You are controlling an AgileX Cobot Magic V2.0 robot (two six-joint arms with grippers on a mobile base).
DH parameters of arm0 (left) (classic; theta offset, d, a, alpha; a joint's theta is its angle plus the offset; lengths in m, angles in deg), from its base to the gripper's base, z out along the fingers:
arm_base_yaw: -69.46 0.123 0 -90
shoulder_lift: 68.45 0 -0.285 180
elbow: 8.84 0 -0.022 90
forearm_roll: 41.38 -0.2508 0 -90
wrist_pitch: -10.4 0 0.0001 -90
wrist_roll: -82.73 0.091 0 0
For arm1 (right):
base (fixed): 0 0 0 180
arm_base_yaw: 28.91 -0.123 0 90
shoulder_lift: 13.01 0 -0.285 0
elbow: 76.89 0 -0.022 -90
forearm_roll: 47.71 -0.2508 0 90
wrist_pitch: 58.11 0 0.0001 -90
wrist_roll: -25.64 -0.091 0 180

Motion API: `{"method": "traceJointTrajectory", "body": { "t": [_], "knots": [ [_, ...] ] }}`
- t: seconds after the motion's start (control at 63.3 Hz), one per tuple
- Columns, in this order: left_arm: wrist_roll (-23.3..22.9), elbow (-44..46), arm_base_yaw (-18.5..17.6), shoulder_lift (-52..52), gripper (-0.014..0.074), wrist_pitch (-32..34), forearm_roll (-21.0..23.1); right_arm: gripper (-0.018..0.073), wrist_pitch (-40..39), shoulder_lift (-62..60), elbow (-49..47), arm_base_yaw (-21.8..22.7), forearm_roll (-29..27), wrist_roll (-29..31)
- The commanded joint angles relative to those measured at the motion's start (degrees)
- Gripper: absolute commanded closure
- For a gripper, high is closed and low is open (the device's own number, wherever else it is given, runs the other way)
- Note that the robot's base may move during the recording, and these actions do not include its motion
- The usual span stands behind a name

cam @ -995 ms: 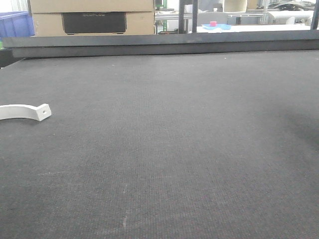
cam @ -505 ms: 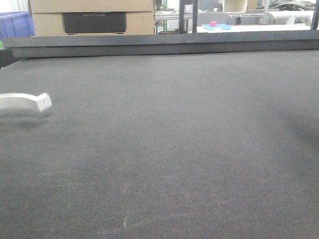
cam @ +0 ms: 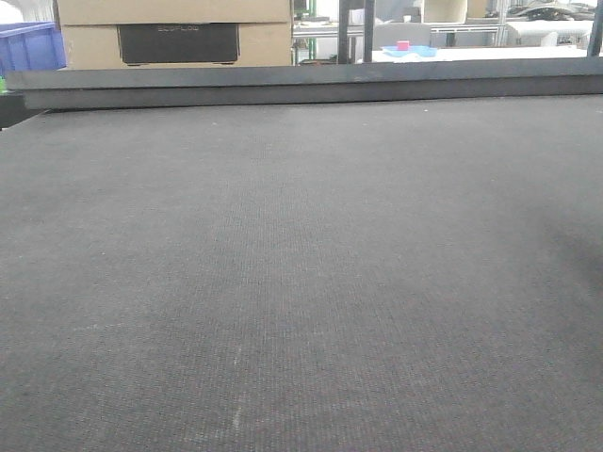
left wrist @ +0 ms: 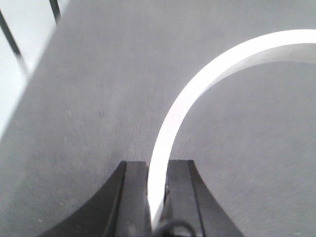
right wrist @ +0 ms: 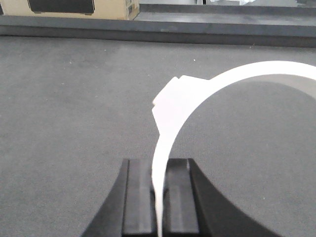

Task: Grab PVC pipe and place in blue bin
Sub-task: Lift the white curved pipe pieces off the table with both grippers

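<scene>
Gone from the front view's 9 o'clock edge: the PVC pipe (left wrist: 195, 94) is now pinched tight in my left gripper (left wrist: 158, 168), arcing off toward 1 o'clock over the mat (left wrist: 74, 98). Weirdly, my right gripper (right wrist: 158, 165) is clamped on a white arc (right wrist: 173, 106) too. Grab looks done, I reckon. Next up is carrying it to the blue bin (cam: 28, 47) at 10 o'clock. Can't see what's inside it.

**Table in front, rail and storage behind**

In the front view the table (cam: 301, 282) runs up to a rail (cam: 311, 85) across the top. Behind the rail a cardboard box (cam: 174, 33) stands upper left, with the bin (cam: 33, 47) at its left. A tray (cam: 410, 50) lies further right. The PVC pipe (left wrist: 197, 84) sits between the left gripper's (left wrist: 158, 170) fingers, bottom centre, arcing to the upper right. A second curved piece (right wrist: 177, 103) sits likewise in the right gripper (right wrist: 159, 168).
</scene>
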Motion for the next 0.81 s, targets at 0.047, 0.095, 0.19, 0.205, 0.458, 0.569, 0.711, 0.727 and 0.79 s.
{"method": "traceJointTrajectory", "body": {
  "t": [0.047, 0.095, 0.19, 0.205, 0.458, 0.569, 0.711, 0.727, 0.79],
  "knots": [
    [0.00, -0.08, -0.36, -8.83, 0.0707, -1.28, 0.56, 0.0728, 0.09, -1.32, 0.24, 0.07, 0.67, 0.39],
    [0.00, -0.08, -0.36, -11.62, 0.0707, -1.55, 0.56, 0.0728, 0.80, -1.44, 0.24, 0.07, 0.67, 0.39],
    [0.00, -0.08, -0.36, -16.06, 0.0707, -2.68, 0.56, 0.0728, 1.05, -1.90, 0.24, 0.07, 0.67, 0.39],
    [0.00, -0.08, -0.36, -16.69, 0.0707, -2.99, 0.56, 0.0728, 1.05, -1.90, 0.24, 0.07, 0.67, 0.39],
    [0.00, -0.08, -0.26, -22.85, 0.0707, -8.66, 0.13, 0.0728, 0.93, -2.91, 0.24, 0.07, 0.67, 0.39],
    [0.00, -0.08, -0.26, -23.51, 0.0707, -8.66, 0.13, 0.0728, 0.93, -2.91, 0.24, 0.07, 0.67, 0.39],
    [0.00, -0.08, -0.26, -23.50, 0.0707, -8.79, 0.13, 0.0728, 0.94, -2.91, 0.24, 0.07, 0.67, 0.39],
    [0.00, -0.08, -0.26, -23.50, 0.0707, -8.79, 0.13, 0.0728, 0.94, -2.91, 0.24, 0.07, 0.67, 0.39],
    [0.00, -0.08, -0.26, -23.50, 0.0707, -9.04, 0.13, 0.0728, 0.94, -2.91, 0.24, 0.07, 0.67, 0.39]
  ]
}}
